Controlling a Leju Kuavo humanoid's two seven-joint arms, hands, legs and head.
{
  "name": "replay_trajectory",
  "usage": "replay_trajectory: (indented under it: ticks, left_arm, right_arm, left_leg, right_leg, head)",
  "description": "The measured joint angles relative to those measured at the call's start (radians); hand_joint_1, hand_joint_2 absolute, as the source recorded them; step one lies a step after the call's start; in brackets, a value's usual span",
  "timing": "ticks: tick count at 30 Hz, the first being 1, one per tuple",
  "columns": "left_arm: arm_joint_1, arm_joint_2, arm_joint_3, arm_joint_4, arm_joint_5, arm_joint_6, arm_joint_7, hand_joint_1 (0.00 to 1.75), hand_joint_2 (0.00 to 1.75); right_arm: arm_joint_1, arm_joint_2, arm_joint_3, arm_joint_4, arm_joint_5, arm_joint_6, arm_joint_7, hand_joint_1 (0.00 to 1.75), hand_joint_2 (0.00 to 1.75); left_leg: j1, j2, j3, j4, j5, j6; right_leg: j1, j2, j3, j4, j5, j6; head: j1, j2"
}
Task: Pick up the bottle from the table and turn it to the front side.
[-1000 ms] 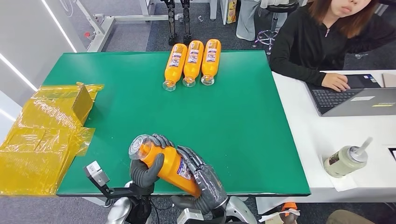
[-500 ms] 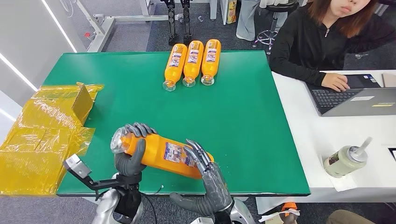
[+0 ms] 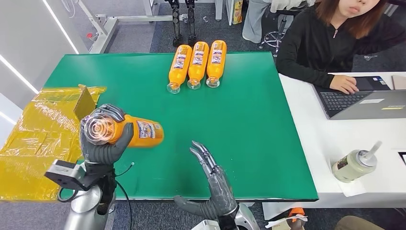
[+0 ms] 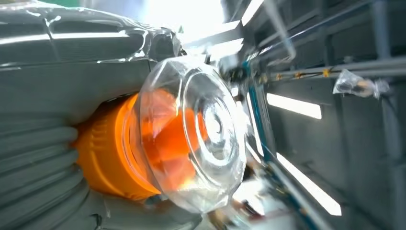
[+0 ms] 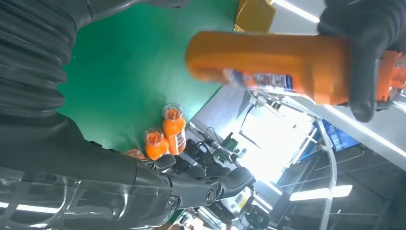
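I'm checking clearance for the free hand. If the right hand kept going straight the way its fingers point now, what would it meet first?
Probably nothing close: the right hand, open, points up-table over bare green table. The row of three bottles lies farther along, though depth is unclear.

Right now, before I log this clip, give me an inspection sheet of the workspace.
Surface: green table, bare in the middle.
Job's things: orange bottle lifted off the table, clear cap toward the camera.
Clutter: three orange bottles lying side by side at the far edge; yellow wrap at the left.
Hands: left robot hand grips the bottle's cap end; right robot hand open, holding nothing.
Cables: black cable by the left arm.
Surroundings: person at a laptop; cup with straw.
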Motion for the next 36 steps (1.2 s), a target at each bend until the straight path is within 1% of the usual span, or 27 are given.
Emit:
replay_trajectory:
  ticks: [3, 6, 9, 12, 15, 17, 20, 28, 29, 30, 32, 33, 34, 36]
  left_arm:
    - [-0.001, 0.047, -0.008, -0.014, -0.239, 0.111, 0.053, 1.75, 1.75]
    - [-0.002, 0.116, -0.032, -0.013, -0.445, 0.182, 0.119, 1.75, 1.75]
    - [-0.007, 0.188, -0.067, 0.005, -0.616, 0.196, 0.201, 1.75, 1.75]
    - [-0.02, 0.258, -0.109, 0.046, -0.771, 0.185, 0.277, 1.75, 1.75]
    - [-0.035, 0.305, -0.144, 0.107, -0.865, 0.167, 0.34, 1.75, 1.75]
    - [-0.047, 0.323, -0.165, 0.155, -0.913, 0.166, 0.374, 1.75, 1.75]
    - [-0.07, 0.332, -0.187, 0.253, -0.941, 0.189, 0.397, 1.75, 1.75]
    - [-0.195, 0.316, -0.214, 0.658, -1.011, 0.282, 0.436, 1.75, 1.75]
    - [-0.211, 0.314, -0.217, 0.698, -1.016, 0.29, 0.438, 1.71, 1.75]
    - [-0.225, 0.313, -0.22, 0.734, -1.02, 0.295, 0.439, 1.58, 1.75]
    - [-0.251, 0.31, -0.226, 0.793, -1.029, 0.298, 0.441, 0.71, 1.75]
    - [-0.262, 0.308, -0.228, 0.818, -1.032, 0.299, 0.443, 0.31, 1.75]
    - [-0.271, 0.306, -0.23, 0.839, -1.035, 0.299, 0.446, 0.0, 1.75]
    - [-0.284, 0.303, -0.233, 0.874, -1.037, 0.301, 0.451, 0.0, 1.75]
  right_arm:
    - [0.001, -0.003, 0.0, 0.004, -0.012, -0.007, -0.001, 0.0, 1.75]
    - [0.003, -0.01, 0.0, 0.006, -0.029, -0.019, -0.012, 0.0, 1.75]
    - [0.007, -0.02, 0.0, 0.012, -0.052, -0.033, -0.032, 0.0, 1.75]
    - [0.016, -0.031, -0.002, 0.018, -0.068, -0.047, -0.045, 0.0, 1.75]
    - [0.026, -0.041, -0.003, 0.021, -0.077, -0.059, -0.054, 0.0, 1.75]
    - [0.028, -0.046, -0.003, 0.022, -0.086, -0.065, -0.058, 0.0, 1.75]
    - [0.032, -0.055, -0.003, 0.023, -0.101, -0.071, -0.064, 0.0, 1.75]
    - [0.05, -0.081, -0.003, 0.016, -0.121, -0.072, -0.067, 0.0, 1.75]
    - [0.051, -0.083, -0.003, 0.015, -0.122, -0.072, -0.067, 0.0, 1.75]
    - [0.052, -0.086, -0.003, 0.014, -0.123, -0.072, -0.067, 0.0, 1.75]
    - [0.052, -0.089, -0.003, 0.014, -0.127, -0.071, -0.067, 0.0, 1.75]
    - [0.053, -0.09, -0.003, 0.014, -0.13, -0.07, -0.067, 0.0, 1.75]
    - [0.053, -0.091, -0.003, 0.013, -0.132, -0.07, -0.067, 0.0, 1.75]
    - [0.054, -0.091, -0.003, 0.011, -0.134, -0.069, -0.067, 0.0, 1.75]
  left_leg:
    - [0.0, 0.0, 0.0, 0.0, 0.0, 0.0]
    - [0.0, 0.0, 0.0, 0.0, 0.0, 0.0]
    - [0.0, 0.001, 0.0, 0.0, 0.0, -0.001]
    - [0.0, 0.001, 0.0, 0.0, 0.001, -0.001]
    - [0.0, 0.002, 0.0, 0.0, 0.0, -0.001]
    - [0.0, 0.002, 0.0, 0.0, 0.0, -0.001]
    - [0.0, 0.002, 0.0, 0.0, 0.0, -0.001]
    - [0.0, 0.002, 0.0, 0.0, 0.001, -0.001]
    - [0.0, 0.002, 0.0, 0.0, 0.001, -0.001]
    - [0.0, 0.002, 0.0, 0.0, 0.001, -0.001]
    - [0.0, 0.002, 0.0, 0.0, 0.001, -0.001]
    - [0.0, 0.002, 0.0, 0.0, 0.001, -0.001]
    - [0.0, 0.002, 0.0, 0.0, 0.0, -0.001]
    - [0.0, 0.002, 0.0, 0.0, 0.0, -0.001]
  right_leg:
    - [0.0, 0.0, 0.0, 0.0, 0.0, 0.0]
    - [0.0, 0.0, 0.0, 0.0, 0.0, 0.0]
    - [0.0, 0.001, -0.001, 0.0, 0.0, 0.0]
    - [0.0, 0.002, -0.001, 0.0, 0.0, 0.0]
    - [0.0, 0.002, -0.001, 0.0, 0.0, 0.0]
    - [0.0, 0.002, -0.002, 0.0, 0.0, 0.0]
    - [0.0, 0.002, -0.002, 0.0, 0.0, 0.0]
    - [0.0, 0.003, -0.002, 0.0, 0.0, -0.001]
    - [0.0, 0.003, -0.002, 0.0, 0.0, -0.001]
    - [0.0, 0.003, -0.002, 0.0, 0.0, -0.001]
    - [0.0, 0.003, -0.002, 0.0, 0.0, -0.001]
    - [0.0, 0.003, -0.002, 0.0, 0.0, -0.001]
    - [0.0, 0.003, -0.002, 0.0, 0.0, -0.001]
    - [0.0, 0.003, -0.002, 0.0, 0.0, -0.001]
  head:
    - [0.0, 0.0]
    - [0.0, 0.0]
    - [0.0, 0.0]
    - [0.0, 0.0]
    - [0.0, 0.0]
    - [0.0, 0.0]
    - [0.0, 0.0]
    - [0.0, 0.0]
    - [0.0, 0.0]
    - [0.0, 0.0]
    - [0.0, 0.0]
    - [0.0, 0.0]
    - [0.0, 0.0]
    - [0.0, 0.0]
